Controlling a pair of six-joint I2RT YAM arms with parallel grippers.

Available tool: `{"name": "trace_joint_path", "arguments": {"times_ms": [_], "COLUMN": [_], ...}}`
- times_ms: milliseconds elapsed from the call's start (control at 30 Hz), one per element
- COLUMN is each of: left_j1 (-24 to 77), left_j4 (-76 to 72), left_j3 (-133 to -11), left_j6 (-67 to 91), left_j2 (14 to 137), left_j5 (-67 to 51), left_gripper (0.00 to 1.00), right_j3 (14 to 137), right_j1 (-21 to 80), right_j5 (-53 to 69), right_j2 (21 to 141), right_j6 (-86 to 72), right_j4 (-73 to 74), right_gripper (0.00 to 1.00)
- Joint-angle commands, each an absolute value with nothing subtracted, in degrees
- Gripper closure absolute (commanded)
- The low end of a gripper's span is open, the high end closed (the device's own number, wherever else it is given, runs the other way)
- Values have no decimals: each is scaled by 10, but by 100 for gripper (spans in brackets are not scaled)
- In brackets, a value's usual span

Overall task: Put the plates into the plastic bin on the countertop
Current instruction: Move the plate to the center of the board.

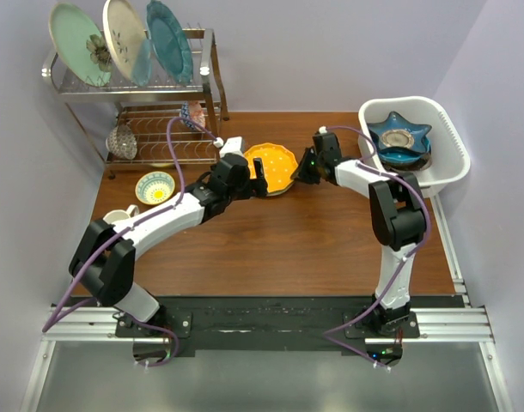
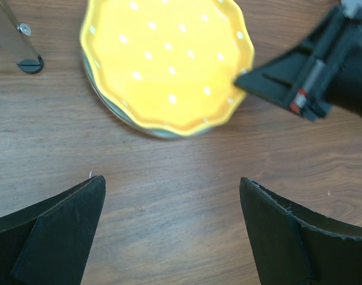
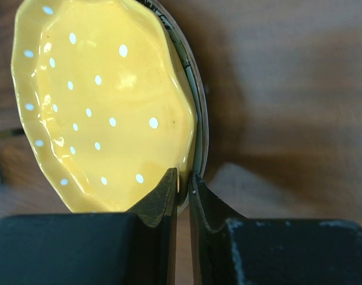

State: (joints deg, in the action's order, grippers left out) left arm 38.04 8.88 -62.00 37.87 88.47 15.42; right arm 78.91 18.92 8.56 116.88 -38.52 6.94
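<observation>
The yellow scalloped plate [image 1: 273,166] lies flat on the table [image 1: 288,245] just past its centre, toward 12 o'clock. It is stacked on a lower plate [image 2: 118,114], of which you see only a grey-green edge.

Nearest you, your left gripper [image 2: 172,228] hovers over bare wood at the stack's 8 o'clock. Its 2 fingers [image 2: 56,231] are spread wide, hold nothing and stop short of the plate's rim.

Your right gripper [image 3: 182,189] meets the yellow plate at its 3 o'clock. The wrist view shows the 2 fingertips [image 3: 164,193] drawn almost together, with the scalloped rim pinched in the thin gap between them. 1 tip is over the yellow face and the other is at the outer edge, beside the lower plate's dark rim.

Farther out, at the table's 2 o'clock, the plastic bin [image 1: 452,146] sits at the right edge. It holds the blue star-shaped plate [image 1: 399,136], which rests on a dark plate [image 1: 410,161].

At 9 o'clock, a small bowl [image 1: 155,186] and a pale cup [image 1: 120,218] stand beside your left arm.

Farthest, at 10 o'clock, the wire rack [image 1: 163,116] carries 3 upright plates [image 1: 124,39] on its top tier.
</observation>
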Motion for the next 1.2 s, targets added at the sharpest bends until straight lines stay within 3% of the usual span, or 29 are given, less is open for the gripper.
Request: {"name": "trace_joint_path", "arguments": {"times_ms": [0,400,600,767,1067,1167], "left_j1": [376,376,376,376,376,376], "left_j4": [75,63,65,62,54,57], "left_j3": [-612,-609,-613,-614,-618,-621], "left_j6": [375,388,388,383,381,381], "left_j2": [871,924,937,936,947,950], "left_j5": [155,127,120,117,106,105], "left_gripper": [1,1,1,2,2,2], "right_j3": [702,527,530,543,547,543], "right_j1": [191,191,192,191,192,192], "right_j5": [86,79,62,43,23,26], "right_j2": [1122,989,975,963,955,952], "right_j6": [-322,-285,-281,-278,-267,-268], "right_j4": [165,184,201,221,221,215], "right_gripper": [95,92,83,81,86,93]}}
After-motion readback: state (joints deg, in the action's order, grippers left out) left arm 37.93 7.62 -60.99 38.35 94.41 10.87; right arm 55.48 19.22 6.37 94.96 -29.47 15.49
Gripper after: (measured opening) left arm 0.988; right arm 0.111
